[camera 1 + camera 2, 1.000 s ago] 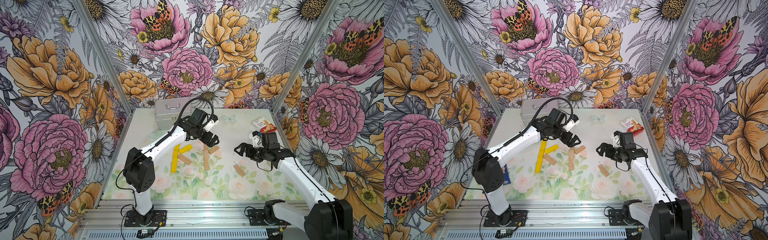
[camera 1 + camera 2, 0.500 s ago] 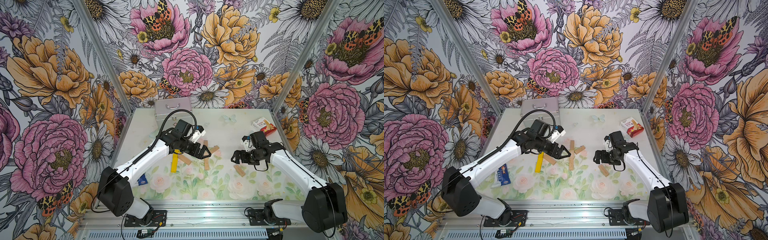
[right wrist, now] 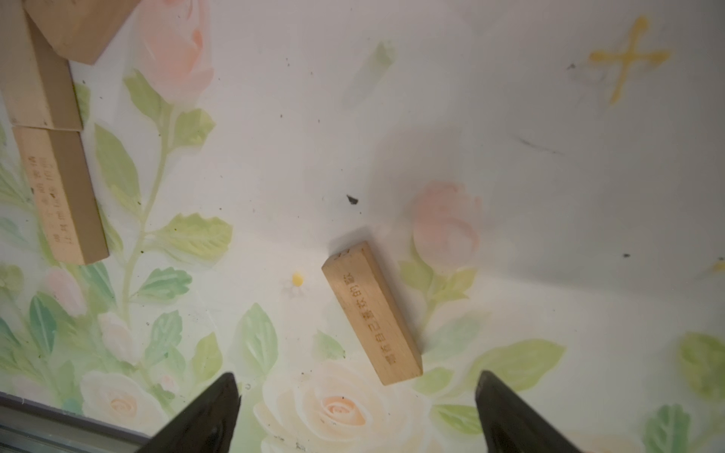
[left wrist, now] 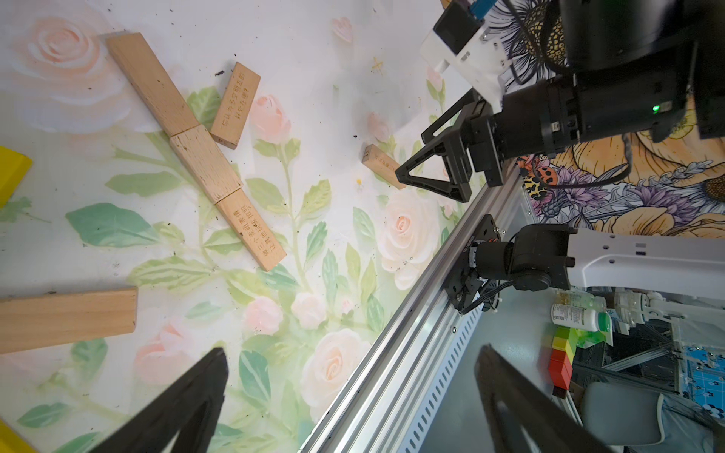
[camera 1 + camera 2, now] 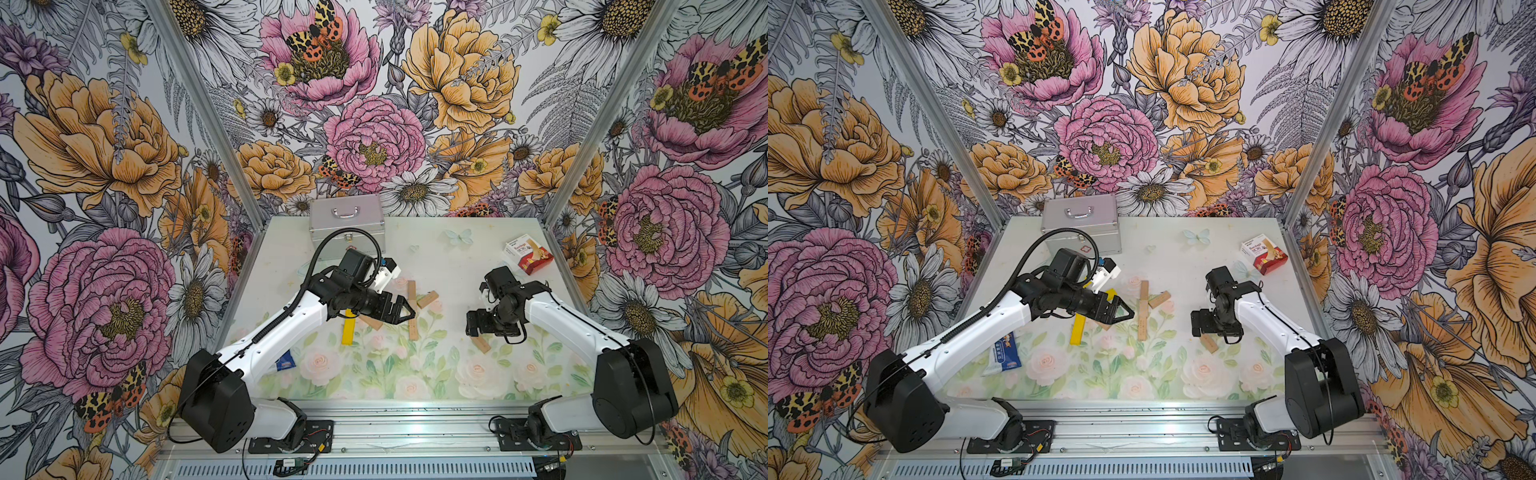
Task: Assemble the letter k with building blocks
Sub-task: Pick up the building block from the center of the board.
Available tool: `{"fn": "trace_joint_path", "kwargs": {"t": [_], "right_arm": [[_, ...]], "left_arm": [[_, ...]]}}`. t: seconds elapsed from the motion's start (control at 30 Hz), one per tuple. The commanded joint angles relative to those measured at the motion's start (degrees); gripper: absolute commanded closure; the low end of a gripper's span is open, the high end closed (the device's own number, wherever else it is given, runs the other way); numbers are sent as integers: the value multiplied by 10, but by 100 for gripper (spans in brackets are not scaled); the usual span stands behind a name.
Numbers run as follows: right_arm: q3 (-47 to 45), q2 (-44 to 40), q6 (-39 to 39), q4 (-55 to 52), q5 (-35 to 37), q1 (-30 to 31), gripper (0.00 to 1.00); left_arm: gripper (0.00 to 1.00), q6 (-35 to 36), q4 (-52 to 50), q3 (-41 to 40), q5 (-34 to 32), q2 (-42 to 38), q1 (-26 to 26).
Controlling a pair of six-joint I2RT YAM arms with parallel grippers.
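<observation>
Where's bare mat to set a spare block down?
Free: back middle, between silver case and carton; front strip, between rail and lone wood block. Crowded: centre, around yellow bar and wood stem by left claw.

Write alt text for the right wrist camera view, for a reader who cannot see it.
A lone pale wood block lies flat on the floral table, just ahead of the right hand, whose black fingers stand wide apart and hold nothing. More pale wood blocks lie at the edge of the frame.
</observation>
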Motion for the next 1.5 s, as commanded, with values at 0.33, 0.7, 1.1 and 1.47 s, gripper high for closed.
{"fn": "trace_joint_path", "kwargs": {"t": [0.33, 0.7, 1.1, 1.47], "right_arm": [[24, 74, 21, -5, 61, 32, 19], [32, 117, 1, 13, 50, 32, 33], [37, 128, -14, 19, 40, 32, 38], [39, 140, -17, 19, 35, 32, 44]], "left_arm": [[1, 0, 22, 8, 2, 8, 21], [1, -7, 22, 21, 4, 26, 22], [1, -14, 22, 37, 6, 41, 23], [1, -8, 22, 43, 12, 52, 26]]}}
